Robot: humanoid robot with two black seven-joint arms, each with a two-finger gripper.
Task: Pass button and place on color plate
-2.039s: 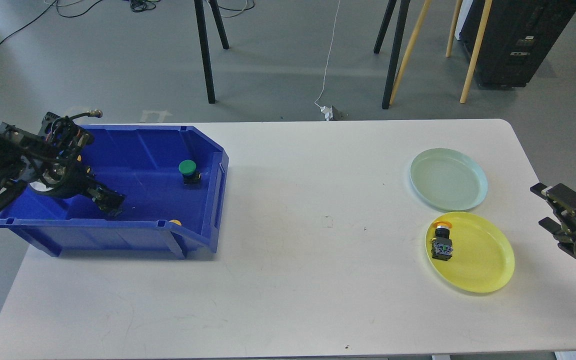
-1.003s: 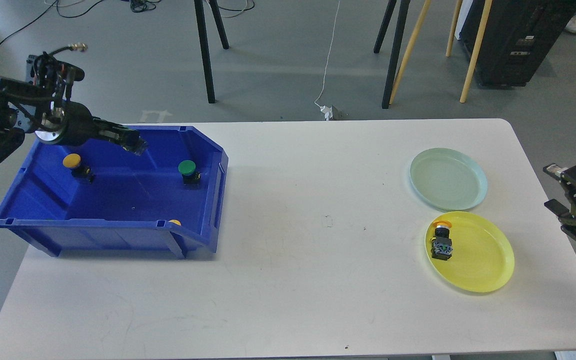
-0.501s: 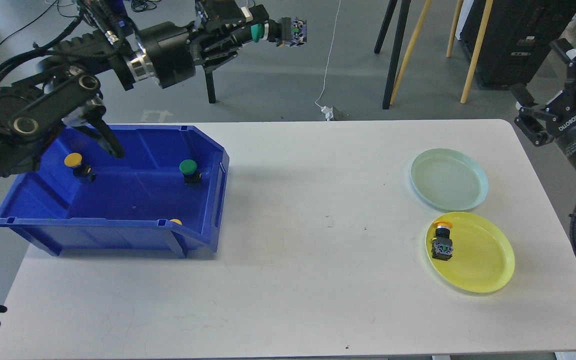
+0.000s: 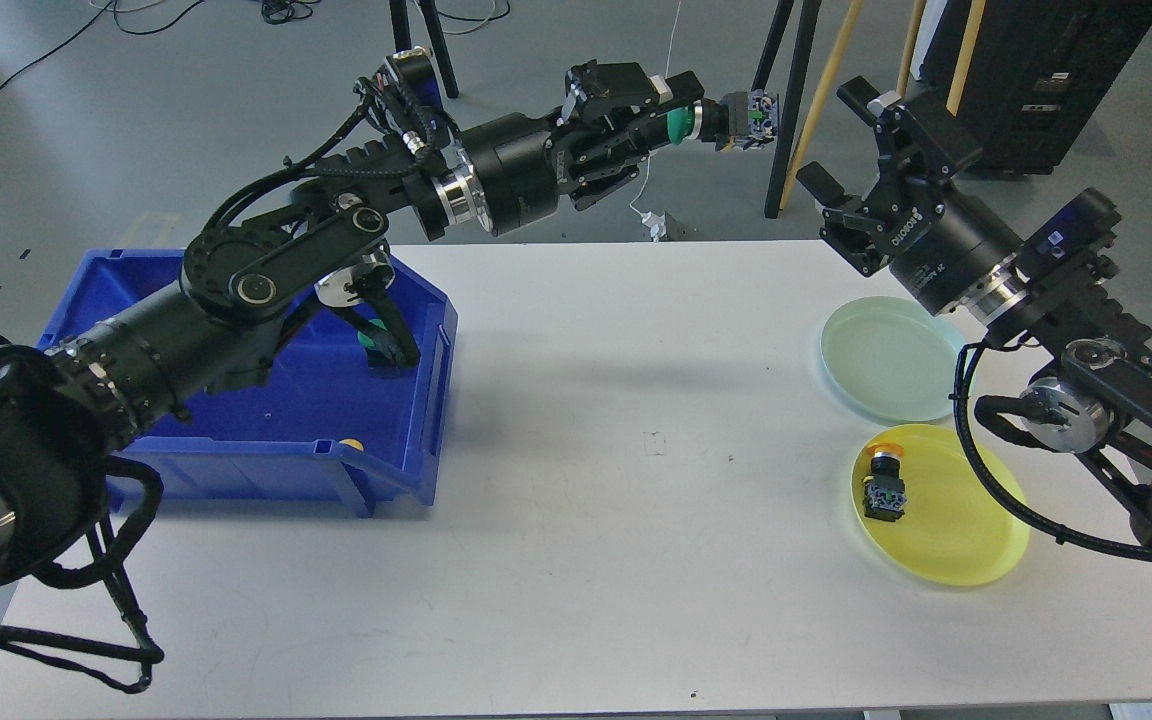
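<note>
My left gripper (image 4: 671, 112) is shut on a green-capped button (image 4: 726, 115) and holds it high above the table's far edge, its black body pointing right. My right gripper (image 4: 851, 140) is open and empty, a short way right of that button, fingers spread toward it. A pale green plate (image 4: 896, 358) and a yellow plate (image 4: 966, 520) lie at the table's right. An orange-capped button (image 4: 883, 480) lies on the yellow plate's left part. The blue bin (image 4: 316, 440) stands at the left, partly hidden by my left arm.
A yellow cap (image 4: 351, 444) shows at the bin's front wall. My left arm spans from the lower left over the bin. Black stand legs (image 4: 786, 110) and wooden legs (image 4: 831, 60) stand behind the table. The white table (image 4: 576, 560) reaches the frame's bottom.
My left gripper has carried the green button to the right, from above the bin toward the table's middle. My right gripper has moved left and up toward it, still open.
</note>
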